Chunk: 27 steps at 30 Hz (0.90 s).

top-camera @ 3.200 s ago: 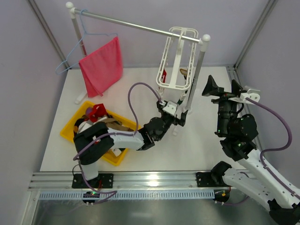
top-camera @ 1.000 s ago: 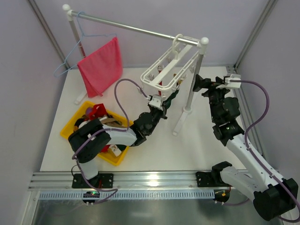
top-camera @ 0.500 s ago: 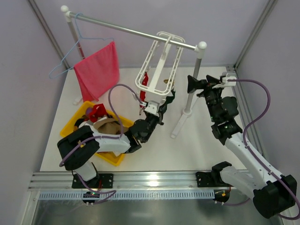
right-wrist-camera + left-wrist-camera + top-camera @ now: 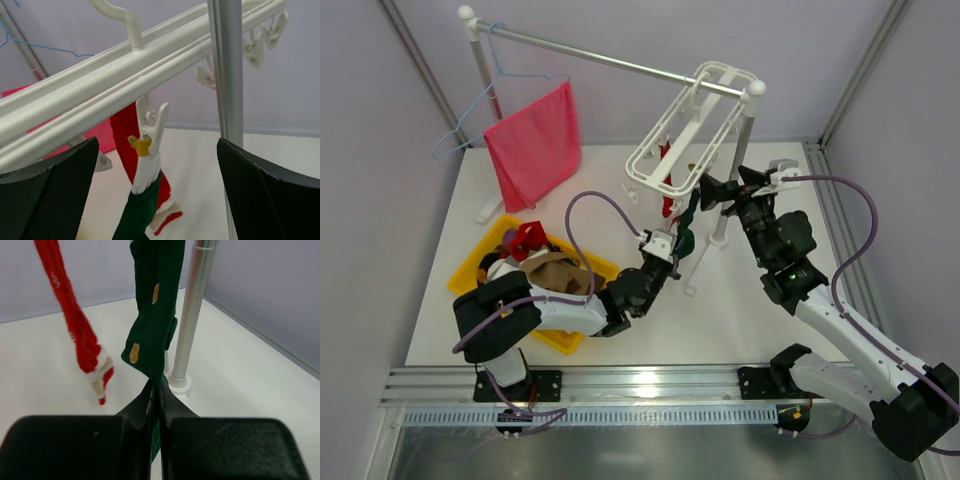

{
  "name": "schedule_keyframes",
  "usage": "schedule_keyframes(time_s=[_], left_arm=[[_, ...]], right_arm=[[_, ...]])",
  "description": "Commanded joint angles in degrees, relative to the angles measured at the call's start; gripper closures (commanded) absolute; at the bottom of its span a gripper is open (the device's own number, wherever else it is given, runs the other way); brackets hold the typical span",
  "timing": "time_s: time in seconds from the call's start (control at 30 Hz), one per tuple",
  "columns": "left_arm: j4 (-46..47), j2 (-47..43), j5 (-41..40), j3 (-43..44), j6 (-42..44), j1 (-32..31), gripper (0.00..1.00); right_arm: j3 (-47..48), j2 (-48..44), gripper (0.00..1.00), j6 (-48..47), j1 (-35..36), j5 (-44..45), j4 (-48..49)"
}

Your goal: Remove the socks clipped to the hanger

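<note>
The white hanger [image 4: 686, 128] hangs tilted from the rail by its hook. A dark green sock [image 4: 152, 315] with yellow spots hangs from one clip [image 4: 153, 125], which pinches its white-and-yellow end. My left gripper [image 4: 155, 390] is shut on the green sock's lower end [image 4: 686, 230], which stretches up to the frame. A red sock [image 4: 75, 330] with a white cuff hangs just behind it [image 4: 666, 203]. My right gripper [image 4: 157, 150] is open at clip height, with the clip and the green sock [image 4: 137, 215] between its fingers and not touched.
The rack's right pole [image 4: 725, 195] stands right beside both grippers, its foot [image 4: 179, 380] on the table. A yellow bin [image 4: 470, 275] holding several socks sits at the left. A pink cloth [image 4: 535, 140] and a blue wire hanger [image 4: 480, 100] hang from the rail's left end.
The hanger has swung back to the right and tilted. My left gripper has closed on the green sock. My right gripper moved left, closer to the clip.
</note>
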Motion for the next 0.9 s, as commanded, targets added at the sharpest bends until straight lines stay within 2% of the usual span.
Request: schedule_keyframes(time_s=[0.0, 0.37, 0.6, 0.87], left_arm=[[4.8, 0.4, -2.2, 2.0, 0.4, -0.3, 1.0], [5.7, 1.0, -3.0, 2.1, 0.2, -1.8, 1.0], [5.7, 2.0, -2.9, 3.2, 0.6, -3.1, 1.0], [5.1, 3.0, -2.8, 4.4, 0.9, -3.7, 1.0]], right_arm=[[1.8, -0.7, 0.0, -1.6, 1.0, 1.3, 2.4], [2.5, 2.4, 0.0, -2.3, 1.4, 2.8, 3.3], [0.4, 2.5, 0.0, -4.5, 2.2, 6.7, 7.7], [0.5, 2.7, 0.01, -4.5, 3.0, 6.0, 8.1]])
